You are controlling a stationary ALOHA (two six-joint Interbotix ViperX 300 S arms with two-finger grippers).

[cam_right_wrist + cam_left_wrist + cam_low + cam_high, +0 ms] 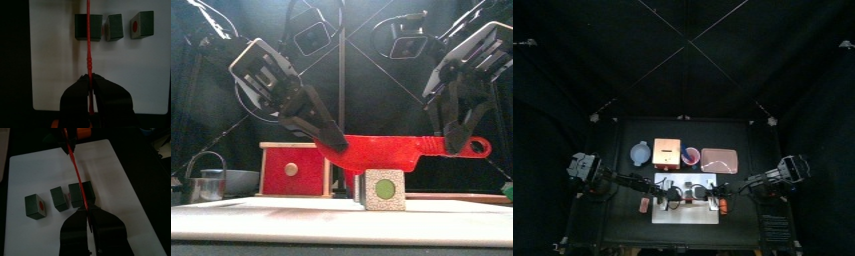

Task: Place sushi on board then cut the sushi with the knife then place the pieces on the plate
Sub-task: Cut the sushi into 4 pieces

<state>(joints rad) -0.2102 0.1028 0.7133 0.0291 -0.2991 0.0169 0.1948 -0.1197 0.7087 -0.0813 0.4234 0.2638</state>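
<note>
A red toy knife (392, 150) hangs level over the white cutting board (40, 168), held at both ends. My left gripper (334, 143) is shut on the blade's tip. My right gripper (452, 140) is shut on the handle end. Three dark green sushi pieces lie in a row on the board: a wide block (79, 194), a thin slice (59, 198) and an end piece (37, 206) with a red centre. The blade runs above the wide block (89, 26), close to its top; I cannot tell whether it touches. In the front view one speckled piece (381, 188) shows beneath the knife.
Behind the board stand the wooden box with its red drawer front (291, 168), a blue-grey bowl (640, 153), a red cup (691, 155) and the pink tray (718, 158). A small metal pot (209, 182) sits at the far left.
</note>
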